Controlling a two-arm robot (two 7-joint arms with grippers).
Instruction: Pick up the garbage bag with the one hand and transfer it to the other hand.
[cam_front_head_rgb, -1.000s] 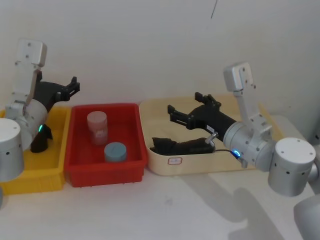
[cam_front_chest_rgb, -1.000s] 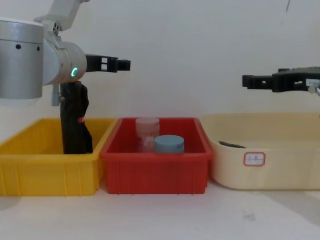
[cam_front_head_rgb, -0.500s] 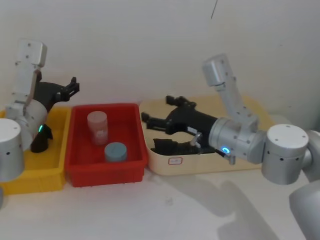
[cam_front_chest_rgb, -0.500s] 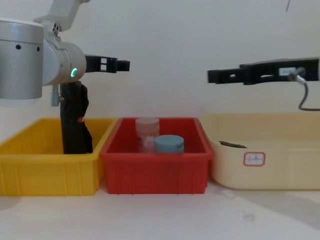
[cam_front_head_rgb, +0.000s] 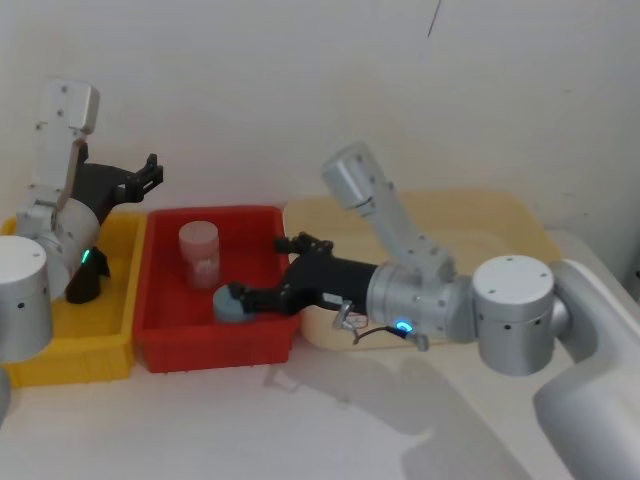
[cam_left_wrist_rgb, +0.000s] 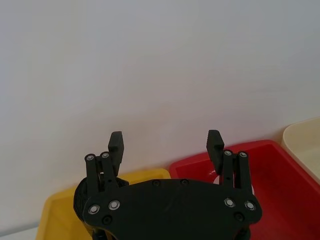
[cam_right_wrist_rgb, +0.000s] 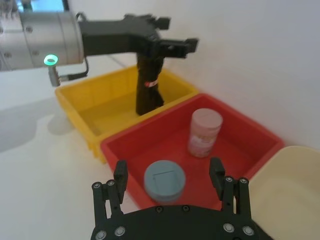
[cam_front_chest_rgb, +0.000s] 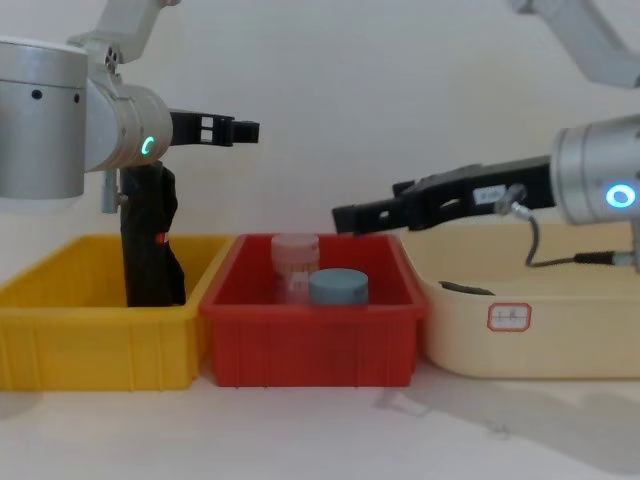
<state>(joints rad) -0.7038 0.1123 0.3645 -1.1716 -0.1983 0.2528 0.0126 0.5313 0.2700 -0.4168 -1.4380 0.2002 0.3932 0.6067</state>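
Swung off the cream tray (cam_front_chest_rgb: 600, 350), right gripper (cam_right_wrist_rgb: 168, 166) hovers wide open over the red bin's (cam_front_chest_rgb: 310, 345) clear jar and blue garbage bag roll; left gripper (cam_left_wrist_rgb: 165, 137) gapes above the yellow bin (cam_front_chest_rgb: 90, 350). One black thing (cam_front_chest_rgb: 465, 290) lies at the tray's left end.

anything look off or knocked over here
Nothing spilled or toppled. The clear jar and the blue garbage bag roll stand upright in the red bin; the black roll in the yellow bin stands on end, lumpy rather than straight.
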